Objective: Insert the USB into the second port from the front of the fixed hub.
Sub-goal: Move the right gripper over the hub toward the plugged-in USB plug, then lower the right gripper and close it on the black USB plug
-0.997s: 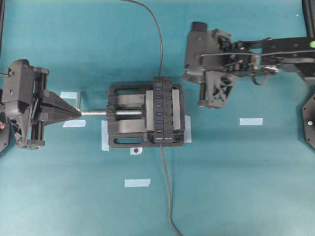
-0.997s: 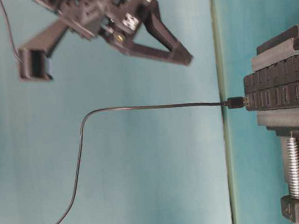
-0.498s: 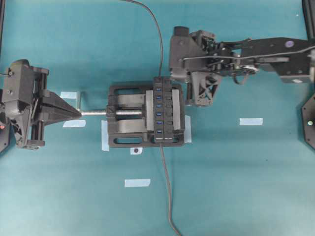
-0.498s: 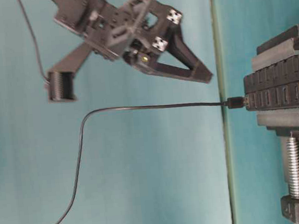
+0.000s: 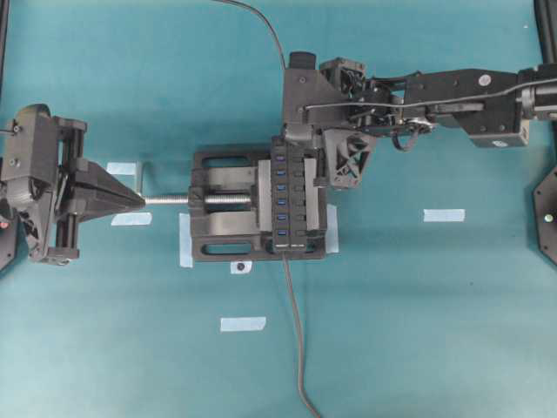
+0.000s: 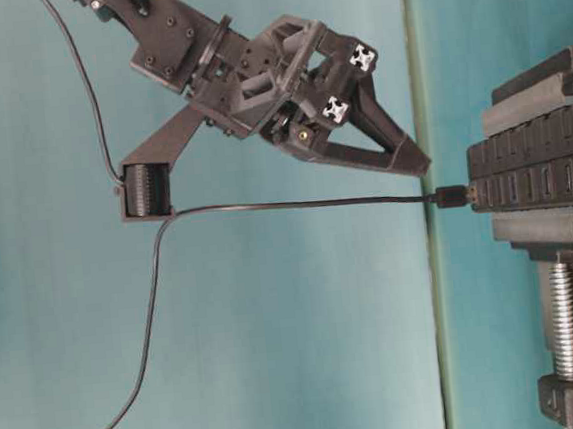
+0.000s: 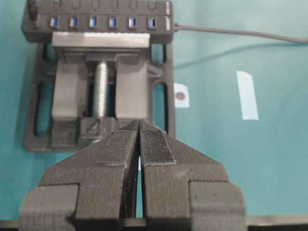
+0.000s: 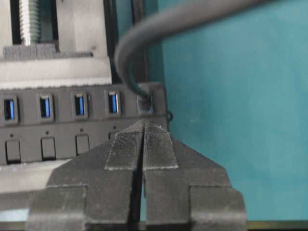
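Black USB point(image 8: 143, 102) sits in the hub's point(image 8: 57, 130) end port, right claw point(image 8: 143, 126) pinched empty.

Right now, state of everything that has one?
USB: plugged into the hub's end port, far from the hub's own cable.
Hub: clamped in the vise.
Other six ports: empty.
Right gripper: shut, empty, over the hub by the plug.
Left gripper: shut, empty.

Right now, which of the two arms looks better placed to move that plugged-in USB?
The right. Its shut hand hovers beside the USB at the hub's far end; the left hand, also shut, sits beyond the vise.
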